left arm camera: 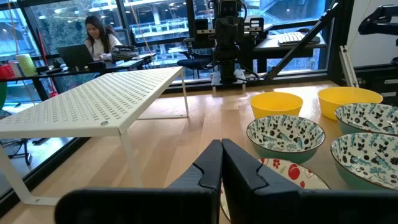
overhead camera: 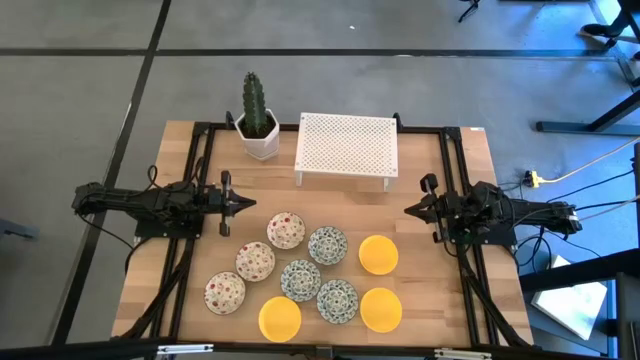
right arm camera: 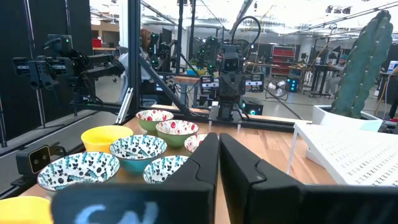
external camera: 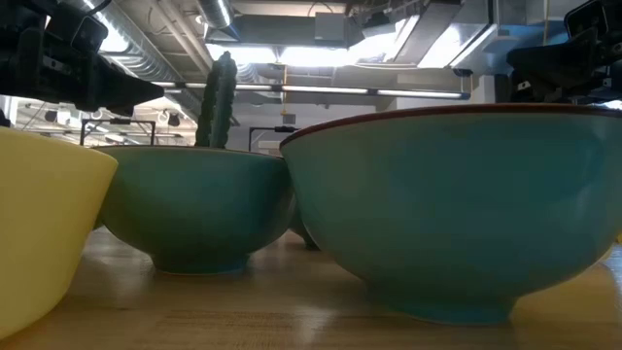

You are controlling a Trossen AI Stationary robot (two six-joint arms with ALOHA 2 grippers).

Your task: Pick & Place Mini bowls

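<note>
The 9 mini bowls [overhead camera: 305,275] sat clustered on the near half of the table [overhead camera: 440,170], in front of the white rack [overhead camera: 346,150]. The left gripper [overhead camera: 248,204] and right gripper [overhead camera: 410,210] hung closed and empty at either side, clear of them

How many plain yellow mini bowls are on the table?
3: one yellow bowl right of the cluster, one at the front right, one at the front centre. None appear hidden.
</note>
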